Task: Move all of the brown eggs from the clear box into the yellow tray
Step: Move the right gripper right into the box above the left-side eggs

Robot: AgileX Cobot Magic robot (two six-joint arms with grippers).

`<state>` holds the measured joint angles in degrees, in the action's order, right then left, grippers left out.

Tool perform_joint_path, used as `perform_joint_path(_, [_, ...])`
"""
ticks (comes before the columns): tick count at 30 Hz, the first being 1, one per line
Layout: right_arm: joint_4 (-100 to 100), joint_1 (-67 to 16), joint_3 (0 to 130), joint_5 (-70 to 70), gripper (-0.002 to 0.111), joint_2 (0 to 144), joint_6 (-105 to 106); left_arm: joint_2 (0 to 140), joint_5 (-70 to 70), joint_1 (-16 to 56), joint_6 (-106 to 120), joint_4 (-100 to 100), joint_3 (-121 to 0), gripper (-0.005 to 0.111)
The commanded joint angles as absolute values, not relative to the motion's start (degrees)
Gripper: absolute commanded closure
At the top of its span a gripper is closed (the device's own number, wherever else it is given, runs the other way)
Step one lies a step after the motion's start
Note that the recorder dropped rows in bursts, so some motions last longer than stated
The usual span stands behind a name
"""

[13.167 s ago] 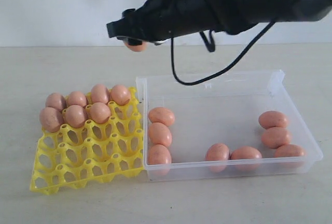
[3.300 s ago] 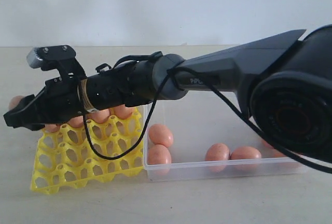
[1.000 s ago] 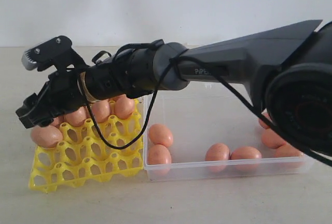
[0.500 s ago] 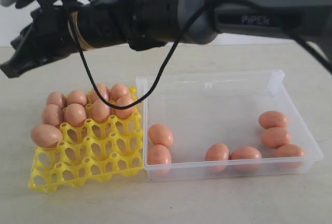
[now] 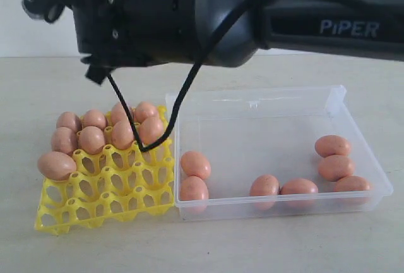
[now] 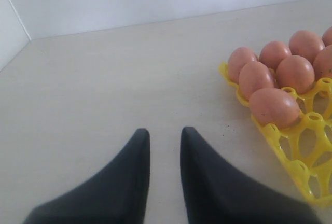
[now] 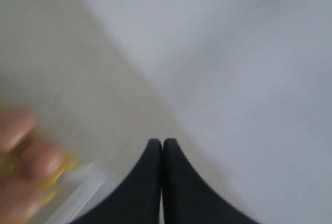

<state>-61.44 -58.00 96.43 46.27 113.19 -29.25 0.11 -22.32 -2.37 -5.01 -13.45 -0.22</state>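
Ext view: the black right arm [image 5: 221, 14] fills the top of the frame, close to the cam; its fingertips can't be made out here. A thin black cable [image 5: 177, 104] hangs off it and loops down in front of the yellow tray [image 5: 107, 203], which sits on the table [image 5: 252, 248] just left of the clear box [image 5: 227, 206], edges abt touching. Brown eggs [image 5: 91, 139]: nine in the tray, i.e. four in the back row, four in the 2nd row and one at the left end of the 3rd; front rows bare. Seven more lie in the box: two by its left wall, two along the front wall, three in the front right corner. Left wrist view: left hand [image 6: 165, 133] is over bare table next to the tray, fingers a little apart w/ a narrow gap, nothing between. Eight eggs show in the tray's corner. Right wrist view: blurry; right hand [image 7: 162, 142] is closed, tips pressed together, holding nothing, aimed at where the table meets a pale wall [image 7: 249, 53]. Smeared eggs, a bit of yellow and a clear rim sit at the frame edge.
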Motion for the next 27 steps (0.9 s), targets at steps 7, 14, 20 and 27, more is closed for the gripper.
perform_joint_path(7, [1.8, -37.6, 98.7, 65.1, 0.090, 112.6, 5.8, 0.0, -21.9, -2.1, -5.1, -13.3, 0.0, 0.085])
perform_joint_path(14, [7.4, -37.2, 98.6, 65.7, 0.047, 115.4, 13.4, 0.0, -21.9, -2.1, -5.1, -13.3, 0.0, 0.085])
perform_joint_path(20, [7.1, -37.2, 98.6, 63.3, 0.047, 123.3, 16.0, 0.0, -21.9, -2.1, -5.1, -13.3, 0.0, 0.085])
perform_joint_path(27, [7.6, -37.2, 98.6, 59.6, 0.047, 125.8, 17.1, 0.0, -21.9, -2.1, -5.1, -13.3, 0.0, 0.085])
